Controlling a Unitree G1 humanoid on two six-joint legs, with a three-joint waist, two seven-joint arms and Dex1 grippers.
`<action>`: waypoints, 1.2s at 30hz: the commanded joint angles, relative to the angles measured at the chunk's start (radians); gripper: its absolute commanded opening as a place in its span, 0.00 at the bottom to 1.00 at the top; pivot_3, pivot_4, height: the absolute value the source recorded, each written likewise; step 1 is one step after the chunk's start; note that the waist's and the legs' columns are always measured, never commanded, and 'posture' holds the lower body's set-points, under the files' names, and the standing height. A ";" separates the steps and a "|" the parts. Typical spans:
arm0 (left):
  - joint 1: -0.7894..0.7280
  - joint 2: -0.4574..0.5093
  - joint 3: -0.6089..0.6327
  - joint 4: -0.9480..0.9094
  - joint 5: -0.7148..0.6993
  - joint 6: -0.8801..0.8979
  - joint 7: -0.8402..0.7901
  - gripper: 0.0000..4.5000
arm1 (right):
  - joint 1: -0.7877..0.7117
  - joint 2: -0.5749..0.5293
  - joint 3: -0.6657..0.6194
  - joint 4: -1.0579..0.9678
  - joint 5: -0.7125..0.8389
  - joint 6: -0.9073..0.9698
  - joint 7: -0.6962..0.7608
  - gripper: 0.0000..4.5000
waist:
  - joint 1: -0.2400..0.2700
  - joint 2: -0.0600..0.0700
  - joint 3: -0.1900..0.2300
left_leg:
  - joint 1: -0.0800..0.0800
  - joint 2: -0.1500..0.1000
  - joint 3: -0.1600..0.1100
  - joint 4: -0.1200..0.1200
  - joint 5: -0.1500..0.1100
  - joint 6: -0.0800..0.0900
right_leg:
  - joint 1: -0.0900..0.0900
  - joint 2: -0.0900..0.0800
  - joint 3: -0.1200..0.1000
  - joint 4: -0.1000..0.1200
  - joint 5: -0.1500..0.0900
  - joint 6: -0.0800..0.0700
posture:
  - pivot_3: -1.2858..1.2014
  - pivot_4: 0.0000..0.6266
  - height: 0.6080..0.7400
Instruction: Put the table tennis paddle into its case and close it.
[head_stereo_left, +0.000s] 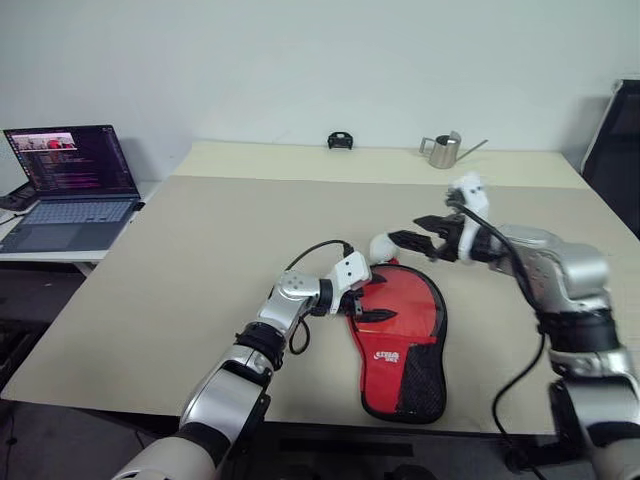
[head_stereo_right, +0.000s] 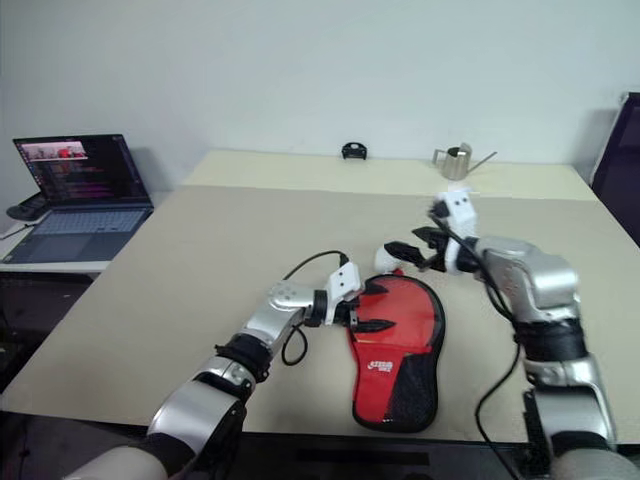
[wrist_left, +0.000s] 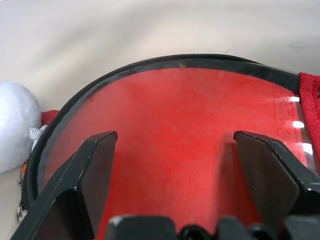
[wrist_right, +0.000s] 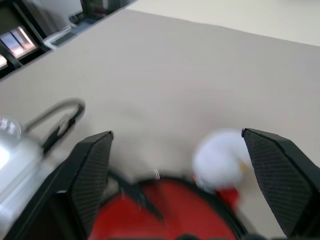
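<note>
The case (head_stereo_left: 402, 345) lies flat on the beige table (head_stereo_left: 180, 260), near its front edge, red side up with the small white logo (head_stereo_left: 387, 356) toward the narrow handle end, which points at the front edge; a black mesh-like panel runs along its right side. Its black zipper rim rounds the wide end, and the white pom-pom pull (head_stereo_left: 382, 247) sits on the table just beside that end. The left gripper (head_stereo_left: 368, 302) reaches in from the left over the wide red part, its two black fingers (wrist_left: 95, 175) spread apart above the red surface with nothing between them; whether they touch the fabric cannot be told. The right gripper (head_stereo_left: 418, 233) hovers above the table just beyond the wide end, close to the pom-pom, jaws wide apart and empty. Along the far edge of the table stand a small metal watering can (head_stereo_left: 441, 150) and a small black object (head_stereo_left: 340, 140). An open laptop (head_stereo_left: 72, 185) rests on a side table to the left.
</note>
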 joint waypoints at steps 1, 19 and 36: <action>0.028 -0.010 -0.022 0.022 0.035 0.008 0.007 0.90 | -0.086 0.055 0.020 0.233 -0.102 -0.154 -0.039 1.00 | 0.001 0.000 0.000 | 0.000 0.000 0.000 0.000 0.000 0.000 | 0.000 0.000 0.000 0.000 0.000 0.000 | 0.52 0.24 1.00; 0.062 -0.003 -0.031 -0.037 0.038 0.032 0.013 0.90 | -0.300 0.258 -0.006 0.949 -0.323 -0.584 -0.143 1.00 | -0.006 0.001 -0.001 | -0.001 -0.001 0.001 0.000 0.003 -0.004 | -0.003 -0.001 0.002 0.002 0.000 0.000 | 0.52 0.24 1.00; 0.081 0.002 -0.054 0.002 0.067 0.041 0.020 0.91 | -0.322 0.251 -0.004 0.961 -0.441 -0.708 -0.203 0.07 | -0.006 0.002 -0.001 | -0.001 -0.001 0.001 0.000 0.003 -0.005 | -0.003 -0.001 0.002 0.003 0.000 0.000 | 0.52 0.24 1.00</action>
